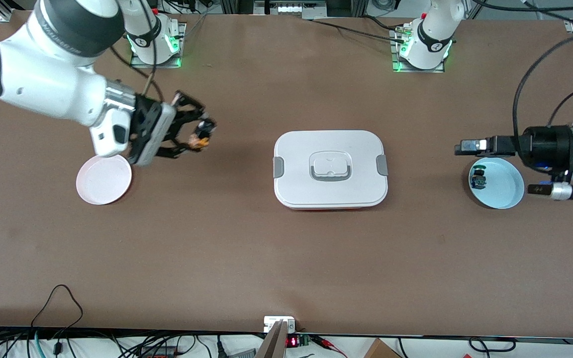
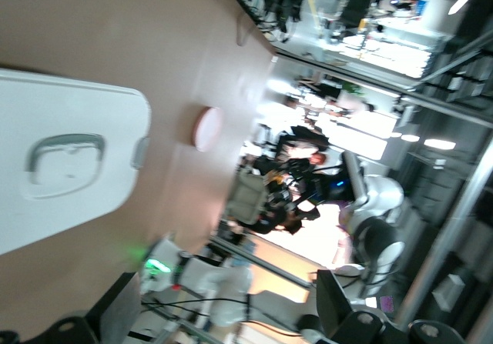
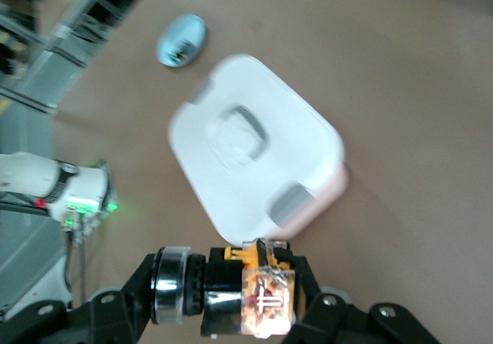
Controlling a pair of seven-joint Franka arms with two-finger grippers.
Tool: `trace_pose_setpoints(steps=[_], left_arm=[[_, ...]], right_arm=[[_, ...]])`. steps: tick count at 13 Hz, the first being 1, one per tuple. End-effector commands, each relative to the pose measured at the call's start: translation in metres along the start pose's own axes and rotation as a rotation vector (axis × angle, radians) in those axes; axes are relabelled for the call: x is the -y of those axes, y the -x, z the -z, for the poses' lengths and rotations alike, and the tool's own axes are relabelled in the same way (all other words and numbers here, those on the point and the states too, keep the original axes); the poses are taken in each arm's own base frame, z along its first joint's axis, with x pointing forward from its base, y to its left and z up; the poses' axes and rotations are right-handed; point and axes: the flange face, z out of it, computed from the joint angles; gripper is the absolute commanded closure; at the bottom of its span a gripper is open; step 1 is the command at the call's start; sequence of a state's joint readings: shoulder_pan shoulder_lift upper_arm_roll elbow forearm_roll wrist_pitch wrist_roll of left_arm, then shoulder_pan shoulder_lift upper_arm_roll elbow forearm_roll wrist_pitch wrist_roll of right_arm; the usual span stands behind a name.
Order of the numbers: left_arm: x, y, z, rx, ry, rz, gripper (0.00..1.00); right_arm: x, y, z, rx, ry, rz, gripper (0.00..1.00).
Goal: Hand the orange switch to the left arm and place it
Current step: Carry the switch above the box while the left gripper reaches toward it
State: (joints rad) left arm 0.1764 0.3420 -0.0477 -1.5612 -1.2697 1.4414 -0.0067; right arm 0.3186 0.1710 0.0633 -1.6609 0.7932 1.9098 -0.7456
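Observation:
My right gripper (image 1: 202, 134) is shut on the orange switch (image 1: 201, 143) and holds it in the air above the table, between the pink plate (image 1: 103, 179) and the white box (image 1: 330, 169). In the right wrist view the switch (image 3: 258, 298) lies sideways between the fingers, with the box (image 3: 258, 159) farther off. My left gripper (image 1: 465, 147) hangs open and empty over the edge of the blue plate (image 1: 503, 186), pointing toward the box. The left wrist view shows the box (image 2: 69, 159), the pink plate (image 2: 206, 127) and the right gripper (image 2: 296, 163) far off.
A small switch with a green cap and blue body (image 1: 478, 179) lies in the blue plate at the left arm's end. The pink plate is empty at the right arm's end. The box sits mid-table between the two arms. The blue plate also shows in the right wrist view (image 3: 181, 40).

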Motion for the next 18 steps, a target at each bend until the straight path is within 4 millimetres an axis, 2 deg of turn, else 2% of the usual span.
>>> trace_pose_setpoints(steps=[1,3,4,6,8,11,13,14,17,18], left_arm=[[0.005,-0.011,-0.039,0.064,0.081,0.058,0.00],[0.012,-0.018,-0.079,0.046,0.160,0.106,0.00],[0.015,-0.018,-0.102,0.026,0.195,0.135,0.00],[0.018,-0.001,-0.142,-0.009,0.230,0.178,0.00],[0.007,0.027,-0.178,-0.057,0.235,0.187,0.00],[-0.013,0.067,-0.201,-0.053,0.210,0.139,0.00],[-0.022,0.095,-0.209,-0.076,0.195,0.097,0.00],[-0.025,0.106,-0.216,-0.071,0.186,0.075,0.00],[-0.020,0.110,-0.233,-0.116,0.165,0.004,0.00],[-0.025,0.109,-0.239,-0.126,0.189,0.010,0.00]], right_arm=[[0.017,-0.015,-0.026,-0.123,-0.129,0.167,1.00],[0.033,-0.027,-0.038,-0.238,-0.187,0.295,1.00],[0.038,-0.032,-0.052,-0.299,-0.218,0.376,1.00],[0.039,-0.037,-0.070,-0.426,-0.268,0.484,1.00],[0.044,-0.041,-0.087,-0.516,-0.304,0.541,1.00],[0.038,-0.045,-0.093,-0.645,-0.257,0.612,1.00],[0.042,-0.049,-0.098,-0.706,-0.235,0.606,1.00],[0.050,-0.051,-0.105,-0.738,-0.260,0.577,1.00],[0.049,-0.050,-0.108,-0.764,-0.265,0.562,1.00],[0.048,-0.049,-0.109,-0.762,-0.266,0.560,1.00]])
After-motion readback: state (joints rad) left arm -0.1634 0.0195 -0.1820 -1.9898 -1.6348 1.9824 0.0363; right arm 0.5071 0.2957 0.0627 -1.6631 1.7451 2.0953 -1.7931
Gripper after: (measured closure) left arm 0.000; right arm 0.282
